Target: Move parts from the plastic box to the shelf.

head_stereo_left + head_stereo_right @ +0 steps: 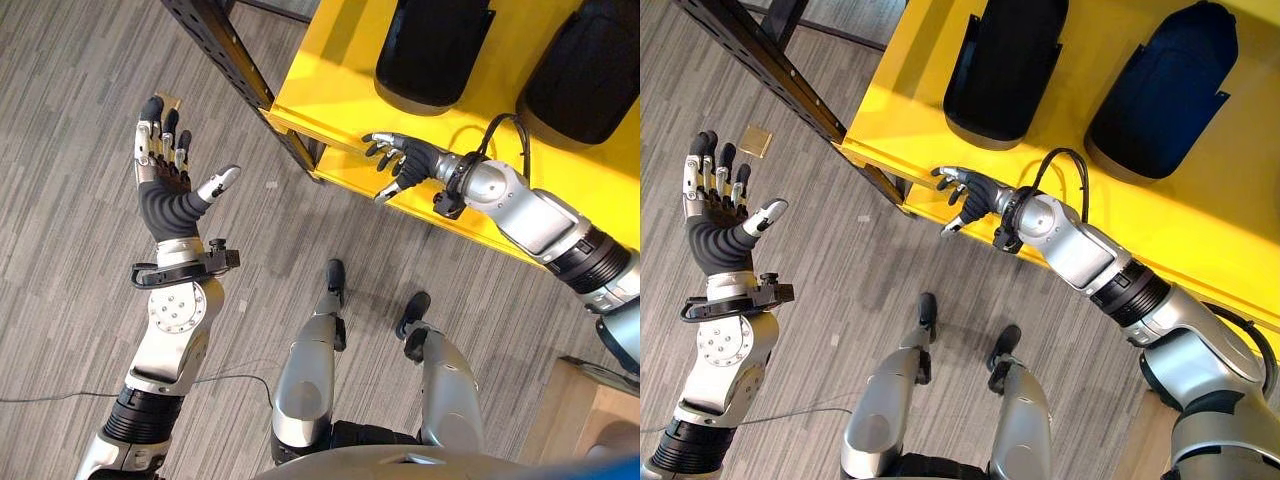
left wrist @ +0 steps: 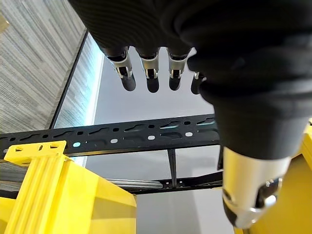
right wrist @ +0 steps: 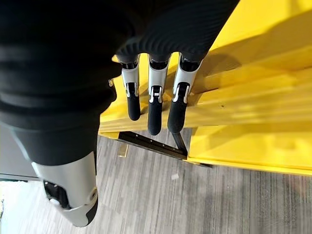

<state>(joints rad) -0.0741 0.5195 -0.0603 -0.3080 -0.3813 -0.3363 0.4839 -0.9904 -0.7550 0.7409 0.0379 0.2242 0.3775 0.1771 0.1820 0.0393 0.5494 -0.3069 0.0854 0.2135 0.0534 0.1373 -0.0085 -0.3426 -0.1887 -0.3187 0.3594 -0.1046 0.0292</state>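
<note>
Two black moulded parts (image 1: 435,50) (image 1: 585,65) lie on the yellow shelf (image 1: 330,70). My right hand (image 1: 410,158) hovers open at the shelf's front edge, near the first part, its fingers (image 3: 153,105) straight and empty against the yellow rim (image 3: 243,122). Over the floor to the left of the shelf, my left hand (image 1: 165,200) is raised palm inward, open, with nothing in it. Its straight fingers (image 2: 146,73) show in the left wrist view.
A black perforated upright (image 1: 225,55) of the shelf frame runs between my two hands. A small tan square (image 1: 757,140) lies on the grey plank floor by the left hand. A wooden corner (image 1: 580,410) shows at lower right.
</note>
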